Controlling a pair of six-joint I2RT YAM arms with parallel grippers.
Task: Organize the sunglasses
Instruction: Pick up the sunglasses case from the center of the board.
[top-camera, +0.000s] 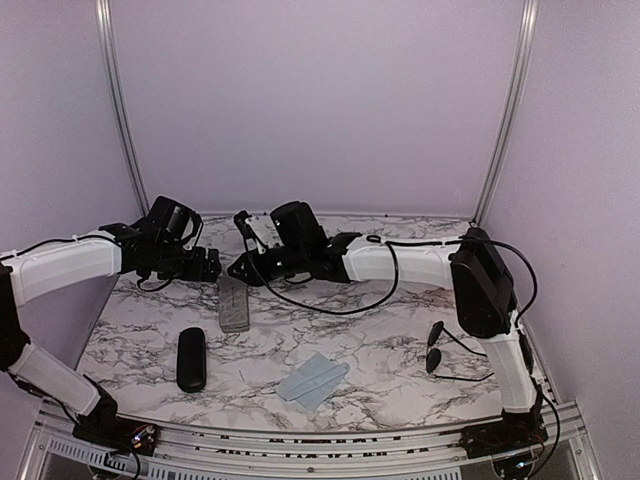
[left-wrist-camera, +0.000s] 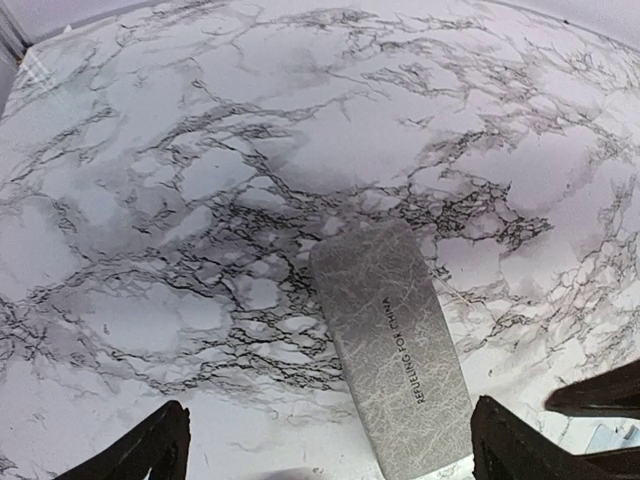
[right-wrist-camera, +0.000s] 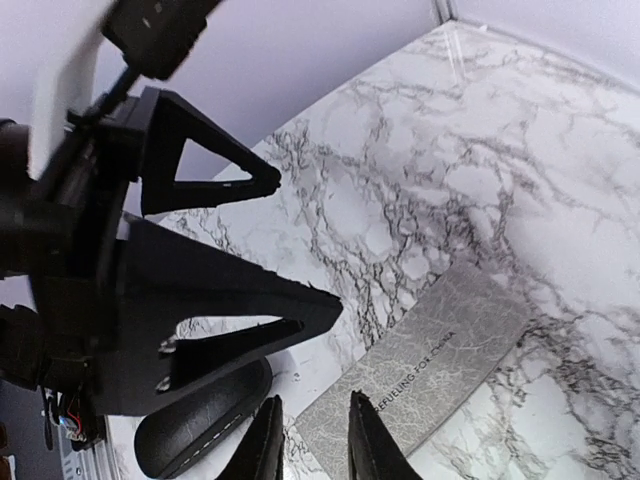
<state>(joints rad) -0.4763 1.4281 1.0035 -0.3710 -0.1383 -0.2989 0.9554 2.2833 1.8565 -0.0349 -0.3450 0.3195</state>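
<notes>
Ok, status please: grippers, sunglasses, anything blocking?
Left gripper wide open, empty, at grey case. Right gripper barely open, empty, also there. Sunglasses lie on table beside right arm, far from both grippers. Nothing lies on them.

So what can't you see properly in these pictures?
Sunglasses: top view, too small and thin to count pairs.
Grey case: left wrist view, near end cut by the bottom edge.
Black case: right wrist view, partly behind the left tool.
Right tool: right wrist view, bottom edge cuts it; grip unclear.
</notes>
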